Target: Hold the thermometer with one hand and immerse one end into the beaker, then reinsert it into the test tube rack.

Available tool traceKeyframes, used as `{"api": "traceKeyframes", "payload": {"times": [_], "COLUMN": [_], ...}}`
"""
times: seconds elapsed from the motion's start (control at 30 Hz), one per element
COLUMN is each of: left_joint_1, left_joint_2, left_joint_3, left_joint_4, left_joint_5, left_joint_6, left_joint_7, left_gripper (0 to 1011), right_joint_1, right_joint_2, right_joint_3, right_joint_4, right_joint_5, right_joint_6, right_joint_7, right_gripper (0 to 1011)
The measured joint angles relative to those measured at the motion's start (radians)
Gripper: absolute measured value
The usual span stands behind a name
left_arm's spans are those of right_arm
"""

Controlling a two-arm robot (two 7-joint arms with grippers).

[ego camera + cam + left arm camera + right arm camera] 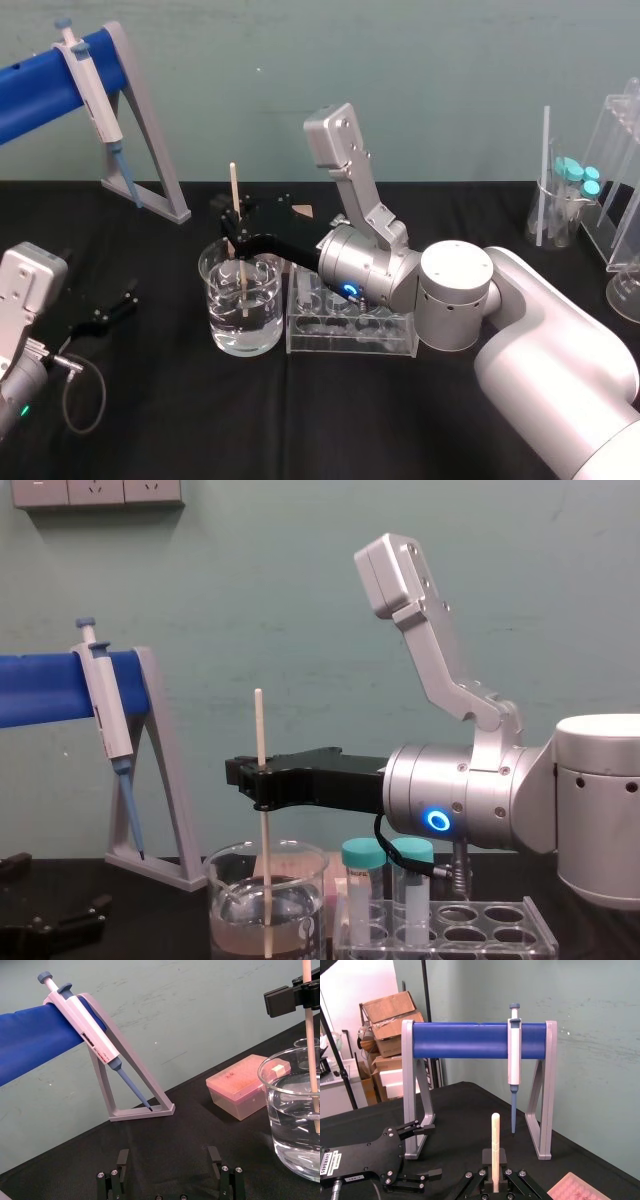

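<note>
The right gripper [262, 778] reaches in level from the robot's right, above the beaker [225, 900], its slim black fingers pressed together on the thermometer [259, 730] roughly a third of the way down the rod's length. The thermometer stands upright or nearly so, its long axis running top to bottom: the upper end points up, clear of the fingers, while the lower end dips through the water [240, 922] and sits low in the beaker — whether it touches the glass floor cannot be told. The beaker stands on the black table [150, 420] just beside the left end of the test tube rack [390, 340], which lies under the right arm's wrist with its blue ring; in the chest view two capped tubes [360, 880] with teal tops stand in the rack's holes. Beyond the beaker lies a pink box [240, 1087]. Farther left and back, a pipette [92, 92] hangs tip-down from the blue bar of the pipette stand [155, 150]. The left gripper [110, 312] lies low over the table well to the left of the beaker, its fingers spread apart and holding nothing.
</note>
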Motion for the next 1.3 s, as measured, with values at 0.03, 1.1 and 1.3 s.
{"api": "traceKeyframes", "payload": {"times": [0.03, 1.1, 1.3], "left_joint_1": [0.000, 0.000, 0.000], "left_joint_2": [0.000, 0.000, 0.000], "left_joint_3": [0.000, 0.000, 0.000], "left_joint_4": [0.000, 0.000, 0.000], "left_joint_5": [0.000, 0.000, 0.000], "left_joint_6": [0.000, 0.000, 0.000], "left_joint_7": [0.000, 0.000, 0.000], "left_gripper": [1004, 1004, 1004], "right_joint_1": [0.000, 0.000, 0.000], "right_joint_2": [0.000, 0.000, 0.000], "right_joint_3": [0.000, 0.000, 0.000], "right_joint_4": [0.000, 0.000, 0.000], "right_joint_5": [0.000, 0.001, 0.001], "right_joint_6": [0.000, 0.000, 0.000], "right_joint_7": [0.000, -0.001, -0.001], "right_gripper": [49, 49, 49]}}
